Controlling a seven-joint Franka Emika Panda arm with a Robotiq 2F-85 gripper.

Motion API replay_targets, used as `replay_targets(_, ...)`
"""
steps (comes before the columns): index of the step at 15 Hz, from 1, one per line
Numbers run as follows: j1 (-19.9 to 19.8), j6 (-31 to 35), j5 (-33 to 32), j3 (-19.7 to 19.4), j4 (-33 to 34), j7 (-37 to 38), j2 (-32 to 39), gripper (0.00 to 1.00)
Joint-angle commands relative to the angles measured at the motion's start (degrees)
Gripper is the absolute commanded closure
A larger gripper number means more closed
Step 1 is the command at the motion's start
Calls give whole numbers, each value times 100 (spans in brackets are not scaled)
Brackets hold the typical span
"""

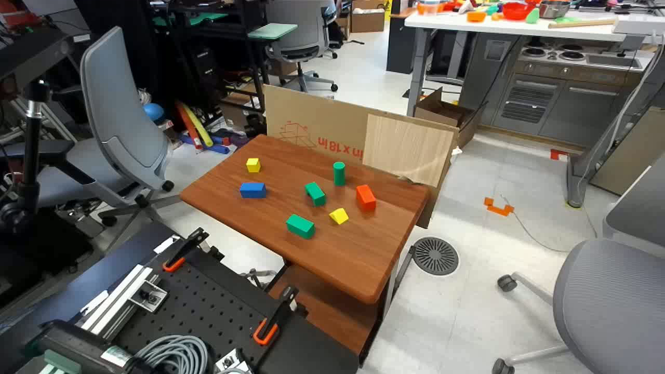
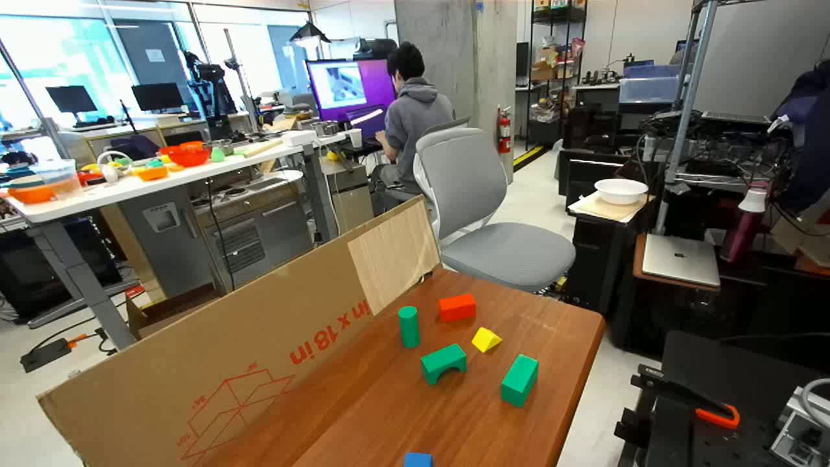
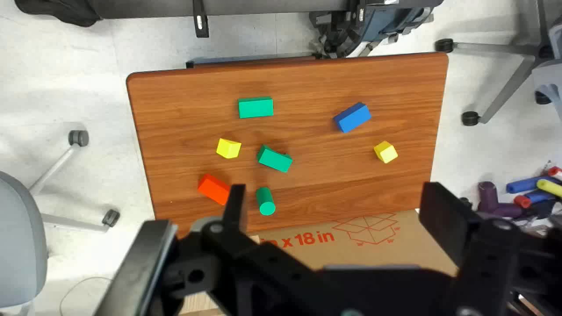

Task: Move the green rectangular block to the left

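Cardboard (image 1: 317, 109) stands upright along one long edge of the brown table (image 1: 353, 270), with a pale wood-grain panel (image 1: 408, 148) against it. My eye goes first to the green block (image 1: 300, 227), which lies flat near the opposite long edge, on the side of the black board (image 1: 223, 291), its long sides nearly parallel to that edge. Next toward the cardboard come the yellow wedge (image 1: 339, 216) and the green arch (image 1: 316, 194), near each other but apart; past those, the green cylinder (image 1: 339, 174) stands on end and the orange block (image 1: 366, 197) lies at a slant. Well off toward one end of the table are the blue block (image 1: 253, 190) and the yellow block (image 1: 253, 165). (Behind a grey chair (image 2: 467, 181), a person (image 2: 418, 113) in grey sits at a bright screen (image 2: 350, 87), back turned to all of it.) From the wrist view I see the claw (image 3: 334, 188) spread wide, table and printed cardboard showing through its gap. In both exterior views the green block rests on the table, the wedge near it yet not touching.
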Motion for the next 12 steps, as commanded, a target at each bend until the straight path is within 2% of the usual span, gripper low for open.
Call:
replay_targets(1, -130, -12, 45, 104, 14, -41, 14, 0)
replay_targets(8, -130, -11, 45, 105, 14, -41, 14, 0)
replay_targets(12, -95, 487, 88, 108, 11, -118, 417, 0)
